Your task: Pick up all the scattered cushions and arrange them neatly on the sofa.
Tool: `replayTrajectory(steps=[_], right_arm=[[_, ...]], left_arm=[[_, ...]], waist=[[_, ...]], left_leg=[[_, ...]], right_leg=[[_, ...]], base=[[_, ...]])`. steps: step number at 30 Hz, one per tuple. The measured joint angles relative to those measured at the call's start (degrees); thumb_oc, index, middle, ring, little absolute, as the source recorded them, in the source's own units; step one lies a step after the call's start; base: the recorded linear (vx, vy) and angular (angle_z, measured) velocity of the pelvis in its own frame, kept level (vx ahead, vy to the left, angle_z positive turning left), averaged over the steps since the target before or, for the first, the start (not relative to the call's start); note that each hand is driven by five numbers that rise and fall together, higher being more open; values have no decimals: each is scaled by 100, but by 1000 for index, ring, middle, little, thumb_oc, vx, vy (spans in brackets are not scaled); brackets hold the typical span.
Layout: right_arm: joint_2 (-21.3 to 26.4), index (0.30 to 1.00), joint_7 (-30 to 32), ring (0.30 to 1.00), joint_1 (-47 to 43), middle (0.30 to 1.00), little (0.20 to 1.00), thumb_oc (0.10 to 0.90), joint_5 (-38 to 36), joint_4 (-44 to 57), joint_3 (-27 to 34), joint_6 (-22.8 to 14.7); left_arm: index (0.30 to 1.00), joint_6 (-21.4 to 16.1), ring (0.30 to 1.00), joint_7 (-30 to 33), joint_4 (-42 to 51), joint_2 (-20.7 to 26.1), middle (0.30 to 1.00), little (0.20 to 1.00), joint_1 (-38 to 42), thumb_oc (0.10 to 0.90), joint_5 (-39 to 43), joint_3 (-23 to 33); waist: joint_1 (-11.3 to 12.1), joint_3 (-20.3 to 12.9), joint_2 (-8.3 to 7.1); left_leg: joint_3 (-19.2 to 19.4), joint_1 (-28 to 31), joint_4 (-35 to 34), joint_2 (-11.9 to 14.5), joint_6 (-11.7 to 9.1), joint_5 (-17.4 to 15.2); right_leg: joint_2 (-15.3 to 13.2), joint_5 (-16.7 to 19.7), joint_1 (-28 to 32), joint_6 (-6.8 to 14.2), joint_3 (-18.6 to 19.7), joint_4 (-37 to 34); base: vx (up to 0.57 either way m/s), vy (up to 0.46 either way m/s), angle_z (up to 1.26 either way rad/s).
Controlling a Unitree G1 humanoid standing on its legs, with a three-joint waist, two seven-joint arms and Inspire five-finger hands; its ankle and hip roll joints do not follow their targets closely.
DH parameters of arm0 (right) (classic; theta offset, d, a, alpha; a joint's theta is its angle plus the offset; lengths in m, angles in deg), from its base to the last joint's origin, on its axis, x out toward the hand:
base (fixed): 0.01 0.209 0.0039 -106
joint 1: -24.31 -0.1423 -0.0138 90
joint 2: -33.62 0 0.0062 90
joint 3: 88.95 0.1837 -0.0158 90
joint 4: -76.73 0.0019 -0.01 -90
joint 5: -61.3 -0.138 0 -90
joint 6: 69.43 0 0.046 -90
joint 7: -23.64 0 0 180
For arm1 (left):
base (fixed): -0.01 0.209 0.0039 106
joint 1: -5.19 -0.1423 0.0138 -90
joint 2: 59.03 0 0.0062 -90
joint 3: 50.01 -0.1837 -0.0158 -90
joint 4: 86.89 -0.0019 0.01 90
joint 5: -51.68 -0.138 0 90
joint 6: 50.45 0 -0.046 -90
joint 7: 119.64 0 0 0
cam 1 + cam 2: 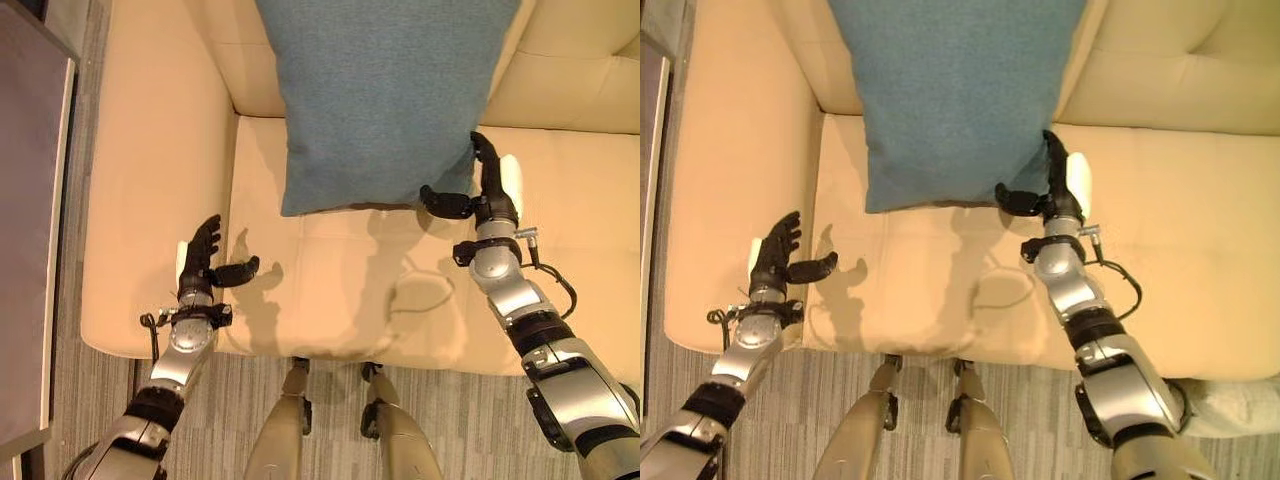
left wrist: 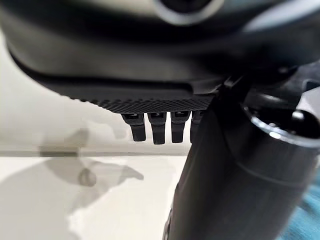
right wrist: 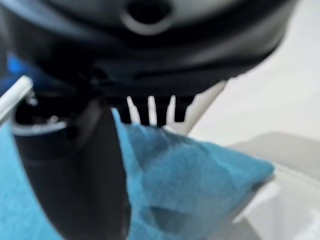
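A blue cushion (image 1: 385, 100) stands upright against the cream sofa's backrest, its lower edge on the seat (image 1: 330, 290). My right hand (image 1: 490, 195) is at the cushion's lower right corner: straight fingers run up its side edge and the thumb reaches across the front of its bottom edge. The right wrist view shows that blue corner (image 3: 200, 180) lying between thumb and fingers. My left hand (image 1: 200, 255) hovers open over the seam between the left armrest and the seat, holding nothing, its fingers (image 2: 155, 130) straight.
The sofa's broad left armrest (image 1: 150, 180) lies beside my left hand. A dark flat surface (image 1: 25, 200) borders the far left. Grey carpet (image 1: 460, 420) runs along the sofa's front edge. Something pale (image 1: 1240, 405) lies on the floor at the lower right.
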Motion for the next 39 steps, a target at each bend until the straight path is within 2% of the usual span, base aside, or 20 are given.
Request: replayTrajectory(steps=[4,6,8,9,11,14,18,21,23,27,28,29,30,31,32,34,35,36,37,39], right_arm=[[297,900,-110,900,837,900,900,800,111,341,246,-6],[322,900,-178,900,1214,900,900,800,128,352,416,-11],[326,900,-363,900,1778,900,900,800,128,366,599,-10],[329,900,-450,900,2066,900,900,800,133,375,670,-10],[363,900,-726,900,2850,900,900,800,223,360,825,5],[324,900,-960,900,3488,900,900,800,409,288,881,7],[-67,900,-1181,900,3963,900,900,800,749,-1,847,-42],[-407,900,-1311,900,4169,900,900,800,875,-449,655,-8],[-626,900,-1312,900,4237,900,900,800,1009,-925,538,-156],[-1086,900,-1370,900,4116,900,900,800,1198,-2329,27,-132],[-1161,900,-1370,900,4116,900,900,800,1238,-2478,20,-99],[-1217,900,-1374,900,4094,900,900,800,1253,-2576,4,-82],[-1238,900,-1394,900,4074,900,900,800,1269,-2587,-44,-67],[-1205,900,-1394,900,4160,900,900,800,1275,-2602,-47,-40],[-1207,900,-1398,900,4182,900,900,800,1276,-2643,-47,9],[-1179,900,-1401,900,4237,900,900,800,1276,-2657,-31,12],[-1158,900,-1409,900,4249,900,900,800,1276,-2657,-23,12],[-1166,900,-1410,900,4248,900,900,800,1278,-2667,24,12],[-1175,900,-1410,900,4151,900,900,800,1276,-2688,82,27],[-1276,900,-1404,900,4039,900,900,800,1278,-2680,81,27]], left_arm=[[900,0,900,-238,-77,-33,900,900,-697,800,44,405],[900,0,900,-349,-252,-95,900,900,-971,800,72,521],[900,21,900,-523,-613,-191,900,900,-1311,800,73,607],[900,56,900,-583,-739,-264,900,900,-1496,800,71,652],[900,135,900,-773,-1113,-528,900,900,-1992,800,11,793],[900,292,900,-863,-1500,-862,900,900,-2175,800,-107,905],[900,390,900,-1065,-1928,-1103,900,900,-2292,800,-347,903],[900,449,900,-1153,-2443,-1191,900,900,-2224,800,-571,895],[900,428,900,-1179,-2958,-1217,900,900,-2110,800,-781,842],[900,472,900,-1198,-3962,-1302,900,900,-1848,800,-1191,702],[900,513,900,-1200,-4110,-1338,900,900,-1802,800,-1270,721],[900,549,900,-1208,-4247,-1365,900,900,-1764,800,-1304,731],[900,603,900,-1212,-4351,-1410,900,900,-1793,800,-1377,737],[900,656,900,-1197,-4411,-1463,900,900,-1811,800,-1384,738],[900,676,900,-1195,-4404,-1480,900,900,-1811,800,-1387,737],[900,673,900,-1187,-4269,-1545,900,900,-1775,800,-1389,723],[900,671,900,-1189,-4164,-1584,900,900,-1764,800,-1389,704],[900,669,900,-1176,-4064,-1591,900,900,-1635,800,-1391,600],[900,657,900,-1169,-3953,-1600,900,900,-1595,800,-1405,488],[900,570,900,-1154,-3889,-1571,900,900,-1372,800,-1504,392]], waist=[[7,-1,3],[11,-3,7],[-12,-4,7],[-34,-8,4],[-143,-38,-1],[-207,-138,-18],[-343,-428,-92],[-337,-729,-145],[-341,-883,-143],[-311,-942,-179],[-350,-908,-258],[-347,-849,-356],[-358,-797,-489],[-457,-814,-437],[-512,-856,-366],[-669,-939,-190],[-719,-989,-93],[-778,-1006,-95],[-757,-1027,-27],[-779,-939,-320]], left_leg=[[-36,395,0,-23,-18,-17],[-23,639,-1,-13,-119,-130],[-2,1000,-3,-4,-97,-246],[3,1153,-3,-3,-130,-280],[25,1478,-4,8,-62,-366],[20,1663,-4,35,-51,-382],[1,1859,-7,105,-63,-425],[-19,1979,-36,156,-18,-540],[-62,2004,-25,196,-3,-552],[-247,1854,460,210,-243,-511],[-273,1847,552,121,-451,-507],[-265,1790,1018,-5,-500,-707],[-236,1800,1749,-137,-399,-1040],[-317,1957,2390,-61,-337,-1467],[-379,2137,2483,3,-340,-1656],[-454,2553,2071,113,-335,-1952],[-453,2706,1605,154,-300,-1928],[-438,2813,1296,171,-284,-2006],[-434,2862,924,133,-152,-1976],[-406,2900,712,-190,-24,-1825]], right_leg=[[-28,-141,474,35,-127,-2],[-19,-263,721,51,-129,-3],[-11,-353,1082,94,-123,-5],[-15,-384,1236,121,-122,-5],[-6,-454,1553,81,-130,-5],[20,-461,1743,72,-138,-6],[90,-528,1949,58,-145,-9],[149,-599,2127,-12,-157,-10],[196,-612,2179,-29,-179,-7],[196,-651,2243,-310,-328,-51],[54,-562,2218,-464,-367,-51],[-90,-534,2234,-504,-339,-48],[-282,-504,2274,-506,-322,-47],[-343,-466,2299,-456,-321,-45],[-339,-441,2294,-427,-330,-42],[-320,-353,2254,-305,-411,-1],[-267,-369,2192,-179,-396,2],[-323,-193,2080,-127,-375,44],[-343,-174,1937,-63,-360,120],[-671,56,1701,71,-215,224]], base=[[72,-51,19],[97,-57,8],[80,-48,-1],[69,-50,-5],[69,-76,-4],[34,-50,0],[32,-60,0],[-37,-69,5],[-131,-41,11],[-159,51,18],[-55,67,-5],[-46,80,-22],[-115,197,-18],[-119,217,-11],[-100,175,11],[-172,192,22],[-196,202,30],[-244,221,18],[-275,224,5],[-297,212,-19]])
